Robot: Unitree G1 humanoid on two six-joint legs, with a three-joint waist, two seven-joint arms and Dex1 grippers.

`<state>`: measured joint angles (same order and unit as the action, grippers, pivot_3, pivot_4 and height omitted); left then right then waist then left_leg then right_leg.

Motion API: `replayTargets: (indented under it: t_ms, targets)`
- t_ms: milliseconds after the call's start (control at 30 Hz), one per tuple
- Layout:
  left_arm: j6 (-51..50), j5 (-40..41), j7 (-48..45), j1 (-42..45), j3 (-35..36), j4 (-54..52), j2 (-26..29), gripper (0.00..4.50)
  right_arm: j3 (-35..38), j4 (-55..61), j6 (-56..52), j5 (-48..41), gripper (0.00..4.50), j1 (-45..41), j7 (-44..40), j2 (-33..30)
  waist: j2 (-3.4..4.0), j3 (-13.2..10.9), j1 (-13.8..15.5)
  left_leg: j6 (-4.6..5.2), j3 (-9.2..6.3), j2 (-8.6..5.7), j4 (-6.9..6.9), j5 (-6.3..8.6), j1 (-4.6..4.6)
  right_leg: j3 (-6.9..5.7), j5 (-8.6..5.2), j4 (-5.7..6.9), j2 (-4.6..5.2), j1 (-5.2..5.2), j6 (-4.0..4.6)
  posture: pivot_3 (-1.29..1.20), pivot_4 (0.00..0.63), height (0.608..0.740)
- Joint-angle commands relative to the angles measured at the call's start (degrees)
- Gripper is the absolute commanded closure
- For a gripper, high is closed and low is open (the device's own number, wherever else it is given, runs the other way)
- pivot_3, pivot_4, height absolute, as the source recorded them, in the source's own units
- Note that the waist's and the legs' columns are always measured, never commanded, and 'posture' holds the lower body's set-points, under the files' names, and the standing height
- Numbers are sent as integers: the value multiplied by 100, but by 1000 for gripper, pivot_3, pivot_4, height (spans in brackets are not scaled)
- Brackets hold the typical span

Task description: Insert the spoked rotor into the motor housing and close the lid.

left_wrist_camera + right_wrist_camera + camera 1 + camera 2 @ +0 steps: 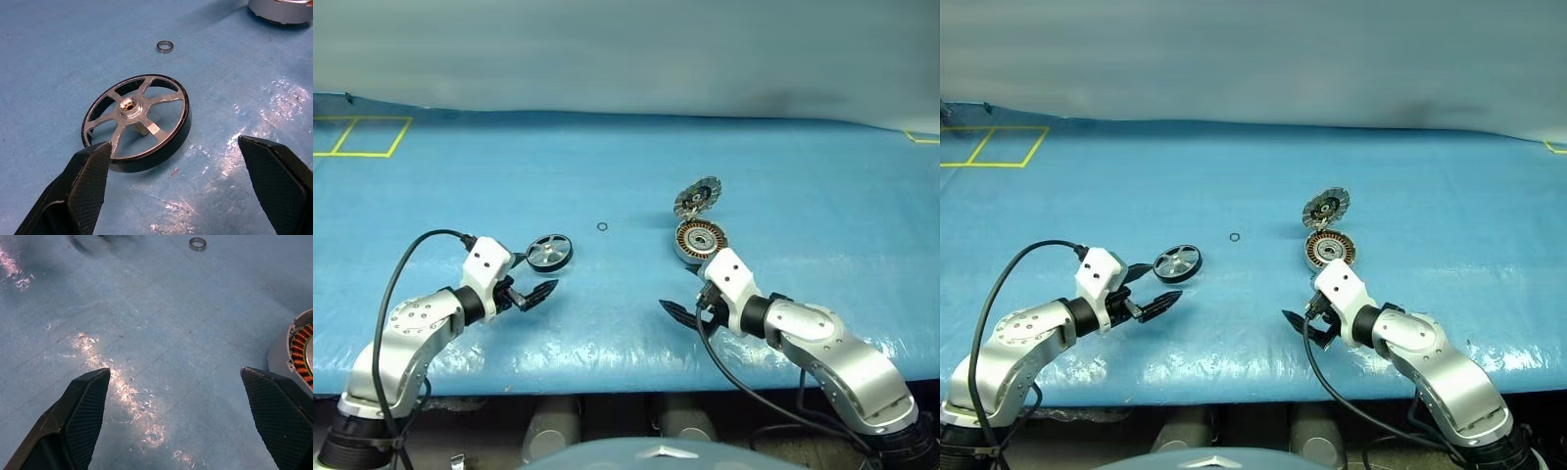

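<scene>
**A:** Blue sheeting [607, 166] is covering the whole table, with yellow tape [362, 137] marking squares at its far left corner. Where is the spoked rotor sitting?

**B:** The spoked rotor [549, 252] is lying slightly tilted on the sheet toward the left, hub pointing up, its axis standing roughly upright and its spoked face showing. The left gripper [530, 295] is hovering just on the near side of it, fingers spread wide and grasping nothing.

**A:** And the housing?

**B:** The motor housing [701, 240] is resting on the right half, open side up, copper windings showing. The lid [697, 197] is standing swung open at the housing's far edge, tilted, its segmented face turning toward the robot.

**A:** What is the right gripper doing?

**B:** The right gripper [690, 306] is hanging just near of the housing, released and empty. A tiny loose ring [602, 227] is lying between rotor and housing, farther back.
</scene>
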<state>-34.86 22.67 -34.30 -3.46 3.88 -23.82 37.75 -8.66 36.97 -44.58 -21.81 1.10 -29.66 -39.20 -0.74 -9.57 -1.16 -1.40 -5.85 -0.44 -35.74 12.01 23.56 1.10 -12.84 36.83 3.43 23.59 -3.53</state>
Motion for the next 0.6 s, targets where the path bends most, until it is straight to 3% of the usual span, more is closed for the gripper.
replayTargets:
  t_ms: [33, 600]
  targets:
    - [94, 24, -80, 4, 55, -224, -6, 0, 46, 221, 42, 44, 10, -71, -64, -47, 0, 0, -2, 0, 0, 0, -1, 0, 0, 0, 0, 0, 0, 0, -1, 0, 150, 740]
    - [209, -148, -394, -181, -211, -321, 94, 0, 143, 242, 108, 245, 10, 25, 29, 155, 0, 0, 0, 1, -1, 0, -19, 0, -1, 0, 5, 7, -1, -7, -5, 0, 150, 740]
